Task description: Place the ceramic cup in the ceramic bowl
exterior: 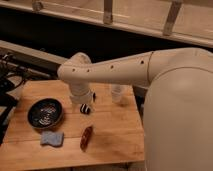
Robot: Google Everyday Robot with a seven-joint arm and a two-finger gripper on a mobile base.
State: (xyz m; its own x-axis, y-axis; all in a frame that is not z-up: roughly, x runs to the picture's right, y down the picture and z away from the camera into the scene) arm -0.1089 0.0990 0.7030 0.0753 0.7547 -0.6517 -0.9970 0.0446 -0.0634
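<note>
The ceramic cup [117, 93], small, pale and handleless, stands upright near the back right of the wooden table [115, 145]. The ceramic bowl [45, 113], round, dark and glossy inside, sits at the table's left. My gripper [86, 108] hangs from the white arm [110, 70] well above the table's middle. It is between the bowl and the cup, to the left of the cup and apart from it. Nothing shows in its grasp.
A blue sponge [52, 138] lies in front of the bowl. A reddish-brown oblong object [86, 137] lies near the table's front middle. My large white body [180, 120] fills the right side. Dark cables [10, 80] lie left of the table.
</note>
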